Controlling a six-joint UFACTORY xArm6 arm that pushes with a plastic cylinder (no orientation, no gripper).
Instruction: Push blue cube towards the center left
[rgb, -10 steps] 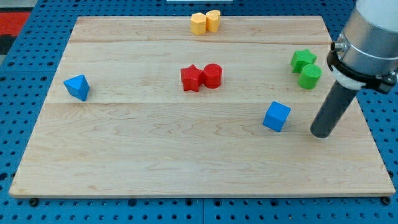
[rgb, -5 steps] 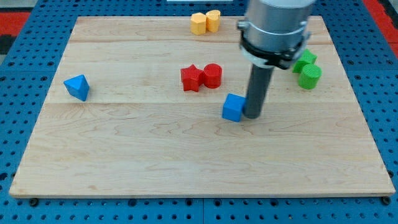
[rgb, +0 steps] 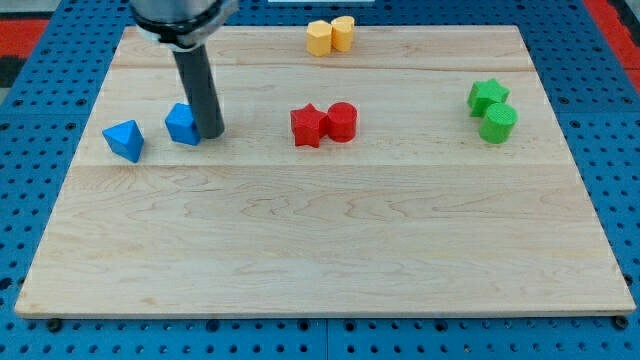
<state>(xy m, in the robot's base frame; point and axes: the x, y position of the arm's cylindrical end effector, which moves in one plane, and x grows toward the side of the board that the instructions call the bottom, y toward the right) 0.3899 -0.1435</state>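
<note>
The blue cube (rgb: 181, 125) sits on the wooden board (rgb: 320, 230) at the view's centre left. My tip (rgb: 210, 132) touches the cube's right side. A blue triangular block (rgb: 124, 139) lies just to the left of the cube, a small gap apart.
A red star block (rgb: 308, 126) and a red cylinder (rgb: 342, 121) touch near the board's middle. A yellow pair (rgb: 330, 35) sits at the view's top edge. A green star (rgb: 487, 96) and green cylinder (rgb: 498, 123) sit at the right.
My tip swept from the view's right to the left, pushing the blue cube from the right-centre across the board to beside the blue triangular block. Other blocks stayed put.
</note>
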